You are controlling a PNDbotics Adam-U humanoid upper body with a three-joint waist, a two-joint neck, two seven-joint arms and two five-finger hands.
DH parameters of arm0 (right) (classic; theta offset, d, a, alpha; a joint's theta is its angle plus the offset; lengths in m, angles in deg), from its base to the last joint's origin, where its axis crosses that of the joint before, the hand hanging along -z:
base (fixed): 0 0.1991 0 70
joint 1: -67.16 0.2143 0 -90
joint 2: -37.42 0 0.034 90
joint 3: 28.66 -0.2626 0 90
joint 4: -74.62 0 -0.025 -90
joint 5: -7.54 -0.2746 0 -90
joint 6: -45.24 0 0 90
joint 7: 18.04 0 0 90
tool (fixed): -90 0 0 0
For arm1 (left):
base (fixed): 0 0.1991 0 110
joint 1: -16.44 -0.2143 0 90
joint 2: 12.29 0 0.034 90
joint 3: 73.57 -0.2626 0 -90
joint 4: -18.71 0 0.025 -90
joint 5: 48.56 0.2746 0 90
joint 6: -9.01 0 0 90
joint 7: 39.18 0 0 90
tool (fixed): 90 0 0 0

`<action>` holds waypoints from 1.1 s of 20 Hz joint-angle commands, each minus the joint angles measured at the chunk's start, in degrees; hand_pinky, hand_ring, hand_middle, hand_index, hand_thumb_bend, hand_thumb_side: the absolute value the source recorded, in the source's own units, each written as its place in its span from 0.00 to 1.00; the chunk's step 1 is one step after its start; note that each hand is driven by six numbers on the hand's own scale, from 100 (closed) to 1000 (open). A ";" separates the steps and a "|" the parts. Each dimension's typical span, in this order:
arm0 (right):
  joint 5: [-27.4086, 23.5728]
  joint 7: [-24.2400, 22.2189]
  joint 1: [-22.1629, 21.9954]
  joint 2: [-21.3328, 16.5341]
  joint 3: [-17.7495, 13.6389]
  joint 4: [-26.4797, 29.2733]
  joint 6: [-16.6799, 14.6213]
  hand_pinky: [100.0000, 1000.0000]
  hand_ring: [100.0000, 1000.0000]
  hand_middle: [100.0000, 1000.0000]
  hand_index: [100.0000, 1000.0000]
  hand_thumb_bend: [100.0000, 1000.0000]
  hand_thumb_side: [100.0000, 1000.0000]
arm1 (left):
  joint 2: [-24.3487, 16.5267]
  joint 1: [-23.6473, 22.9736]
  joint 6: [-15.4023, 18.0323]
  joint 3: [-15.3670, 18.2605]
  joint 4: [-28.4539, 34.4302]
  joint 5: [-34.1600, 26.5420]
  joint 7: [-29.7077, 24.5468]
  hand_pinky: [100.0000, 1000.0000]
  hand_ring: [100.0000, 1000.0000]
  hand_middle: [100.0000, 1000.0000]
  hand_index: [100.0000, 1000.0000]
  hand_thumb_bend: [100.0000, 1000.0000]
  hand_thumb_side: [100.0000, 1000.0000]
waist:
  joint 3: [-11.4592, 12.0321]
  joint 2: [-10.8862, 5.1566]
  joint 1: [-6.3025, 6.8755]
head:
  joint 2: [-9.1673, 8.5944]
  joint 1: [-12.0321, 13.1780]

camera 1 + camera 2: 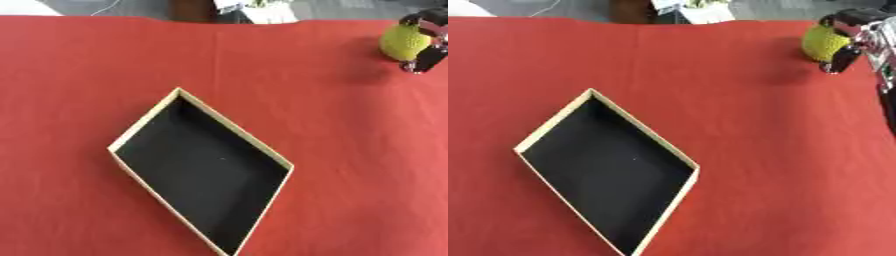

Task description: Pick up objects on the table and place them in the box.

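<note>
A red cloth covers the counter [350, 150] from edge to edge. On it, left of middle, lies the box [145, 122], a shallow open tray with pale wooden walls and a black floor, turned so its corners point up and down the view; its long axis runs from upper left to lower right. Nothing shows inside it.

Far off at the upper right corner sits a yellow-green ball [822, 42] with a bumpy skin. The right hand [852, 35] is on it, black and silver fingers curled round its right side and top, so the hand looks closed on the ball. The ball is resting on the cloth.

The box lies down and to the left of the hand, well apart. The carry, as I judge it, must sweep that way across bare cloth. The left hand shows in neither view.
</note>
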 commanded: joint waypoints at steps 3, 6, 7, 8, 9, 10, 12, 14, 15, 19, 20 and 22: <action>-0.89 4.00 1.46 -1.72 -0.96 1.08 1.48 0.90 0.93 0.91 1.00 0.23 0.00 | -0.89 0.66 0.29 0.11 0.86 0.44 -0.40 0.53 0.56 0.60 0.66 0.03 0.67 | 0.20 -0.74 0.25 | -1.47 -0.74; 0.72 5.38 1.82 -2.02 -0.77 1.06 2.86 0.91 0.92 0.91 1.00 0.23 0.00 | -0.79 0.88 0.23 0.00 0.86 0.50 -0.63 0.53 0.56 0.60 0.66 0.02 0.67 | 0.25 -0.38 0.22 | -1.94 -1.00; 1.44 5.69 2.01 -2.01 -0.83 0.92 3.21 0.91 0.92 0.91 1.00 0.23 0.00 | -0.74 0.99 0.21 -0.06 0.86 0.52 -0.77 0.53 0.55 0.60 0.66 0.02 0.67 | 0.30 -0.26 0.22 | -2.16 -1.09; 1.89 5.97 2.20 -2.03 -1.00 0.86 3.45 0.90 0.92 0.91 1.00 0.20 0.00 | -0.64 1.06 0.16 -0.11 0.86 0.56 -0.93 0.53 0.55 0.60 0.66 0.02 0.66 | 0.38 -0.12 0.23 | -2.38 -1.20; 2.11 6.13 2.32 -2.07 -1.19 0.85 3.63 0.90 0.92 0.91 1.00 0.22 0.00 | -0.54 1.10 0.12 -0.10 0.86 0.58 -1.05 0.53 0.55 0.60 0.66 0.02 0.67 | 0.42 -0.01 0.24 | -2.50 -1.27; 2.28 6.13 2.42 -2.16 -1.32 0.78 3.81 0.90 0.92 0.91 1.00 0.23 0.00 | -0.47 1.11 0.10 -0.08 0.86 0.60 -1.11 0.53 0.56 0.60 0.66 0.02 0.67 | 0.43 0.09 0.25 | -2.57 -1.30; 2.87 5.85 2.61 -2.37 -1.47 0.53 4.29 0.91 0.92 0.91 1.00 0.23 0.00 | -0.39 1.20 0.06 -0.08 0.86 0.62 -1.22 0.53 0.56 0.60 0.66 0.02 0.67 | 0.38 0.30 0.26 | -2.77 -1.26; 3.67 5.43 2.75 -2.49 -1.59 0.19 4.74 0.91 0.91 0.91 1.00 0.23 0.00 | -0.28 1.29 0.01 -0.13 0.86 0.66 -1.39 0.53 0.56 0.60 0.66 0.02 0.67 | 0.36 0.51 0.25 | -3.03 -1.30; 4.13 5.17 2.82 -2.54 -1.63 -0.03 4.94 0.91 0.90 0.90 1.00 0.23 0.00 | -0.20 1.32 -0.02 -0.13 0.86 0.70 -1.46 0.53 0.55 0.60 0.66 0.02 0.67 | 0.39 0.64 0.23 | -3.18 -1.39; 7.02 4.60 3.15 -2.33 -1.55 -0.44 5.68 0.90 0.89 0.90 1.00 0.23 0.00 | 0.18 1.21 -0.10 -0.12 0.86 0.91 -1.73 0.53 0.55 0.60 0.66 0.02 0.67 | 0.61 1.00 0.29 | -3.18 -1.68; 7.84 4.43 3.19 -2.24 -1.50 -0.48 5.77 0.91 0.89 0.89 1.00 0.23 0.00 | 0.24 1.20 -0.10 -0.13 0.86 0.97 -1.82 0.53 0.55 0.60 0.66 0.02 0.67 | 0.62 1.04 0.32 | -3.08 -1.69; 9.66 4.13 3.25 -2.13 -1.42 -0.60 5.95 0.91 0.88 0.87 1.00 0.23 0.00 | 0.32 1.20 -0.11 -0.15 0.86 1.03 -1.95 0.53 0.55 0.60 0.66 0.02 0.67 | 0.61 1.09 0.33 | -2.94 -1.76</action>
